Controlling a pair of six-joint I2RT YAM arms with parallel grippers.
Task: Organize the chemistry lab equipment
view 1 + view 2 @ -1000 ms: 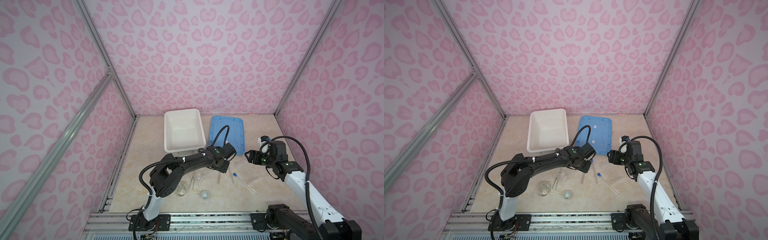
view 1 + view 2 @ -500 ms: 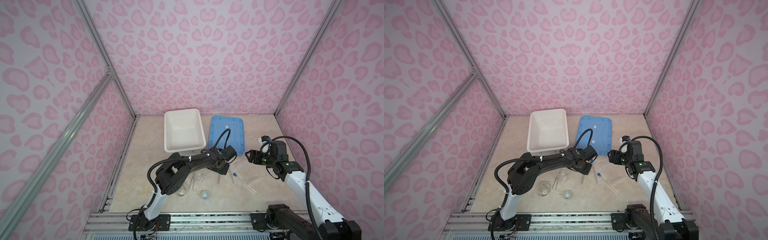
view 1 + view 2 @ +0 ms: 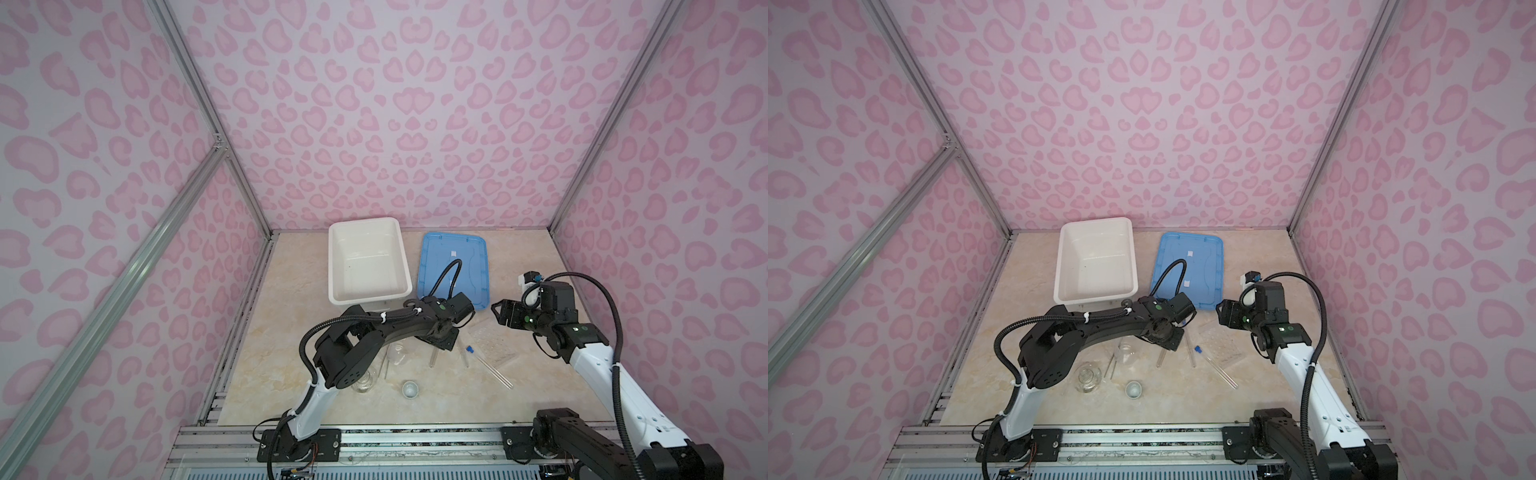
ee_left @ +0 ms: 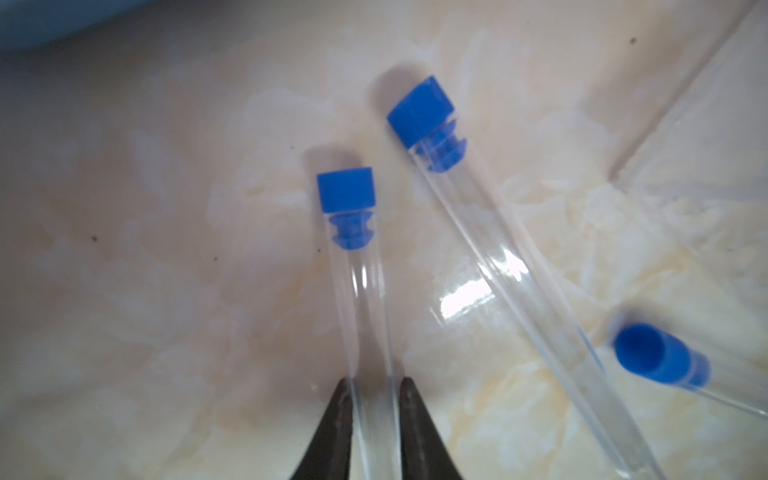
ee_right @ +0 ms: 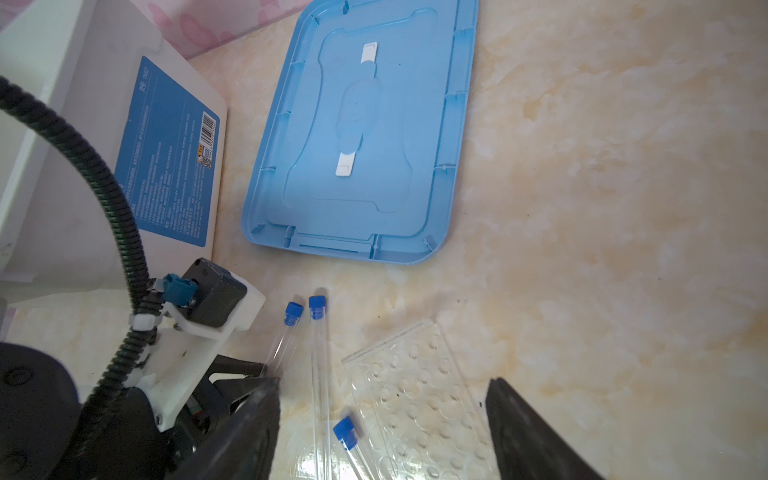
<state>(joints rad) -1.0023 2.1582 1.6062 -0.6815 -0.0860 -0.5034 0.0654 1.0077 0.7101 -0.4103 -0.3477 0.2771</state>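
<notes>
Three clear blue-capped test tubes lie on the marble floor. In the left wrist view my left gripper (image 4: 372, 386) is shut on the leftmost test tube (image 4: 353, 266), one black fingertip against each side of the glass. The second tube (image 4: 478, 232) and third tube (image 4: 656, 357) lie free beside it. In a top view the left gripper (image 3: 440, 345) sits low over that held tube (image 3: 433, 358). My right gripper (image 5: 382, 382) hangs open above the clear tube rack (image 5: 419, 399), which lies flat next to the tubes, and holds nothing. The right gripper (image 3: 498, 313) also shows in a top view.
A white bin (image 3: 332, 266) and a flat blue lid (image 3: 457, 257) lie at the back. Near the front, by my left arm, stand a glass beaker (image 3: 1127, 353), a flask (image 3: 1088, 380), a small white cup (image 3: 1133, 389) and thin tweezers (image 3: 1111, 365).
My left arm's elbow has swung toward the middle and its gripper has closed in on the test tube. The right arm has not moved.
</notes>
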